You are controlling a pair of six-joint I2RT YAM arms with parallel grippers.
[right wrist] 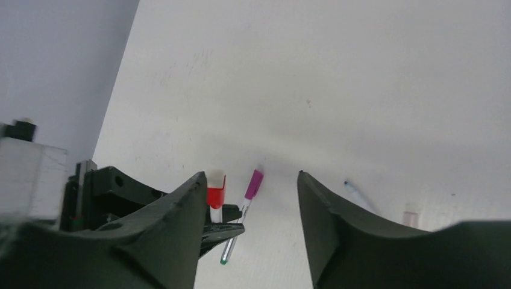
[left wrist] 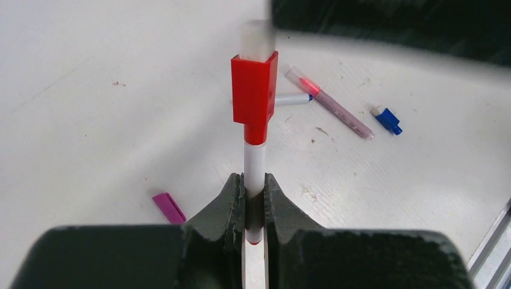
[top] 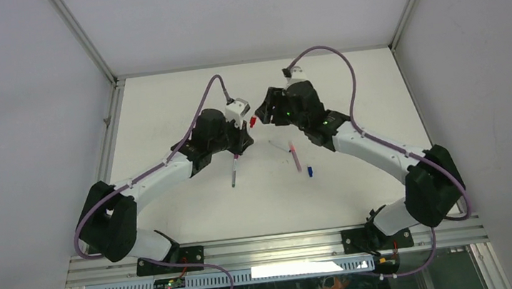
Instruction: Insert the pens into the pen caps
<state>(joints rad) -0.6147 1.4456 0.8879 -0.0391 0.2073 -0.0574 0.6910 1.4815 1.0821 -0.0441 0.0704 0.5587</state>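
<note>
My left gripper (left wrist: pixel 254 183) is shut on a thin white pen (left wrist: pixel 254 162) and holds it upright above the table. A red cap (left wrist: pixel 255 90) sits on the pen's upper end. In the top view the left gripper (top: pixel 246 134) and red cap (top: pixel 254 122) are mid-table. My right gripper (top: pixel 263 112) is open and empty just right of the cap; in the right wrist view its jaws (right wrist: pixel 250 177) stand wide apart, with the red cap (right wrist: pixel 216 195) by the left finger. A grey pen (top: pixel 234 171) with a magenta cap (right wrist: pixel 253 183) lies on the table under the left gripper.
A pink pen (top: pixel 295 156) lies right of centre, with a blue cap (top: pixel 310 171) beside its near end and a white blue-tipped pen (left wrist: pixel 293 99) beside its far end. The white table (top: pixel 162 97) has metal rails along its sides.
</note>
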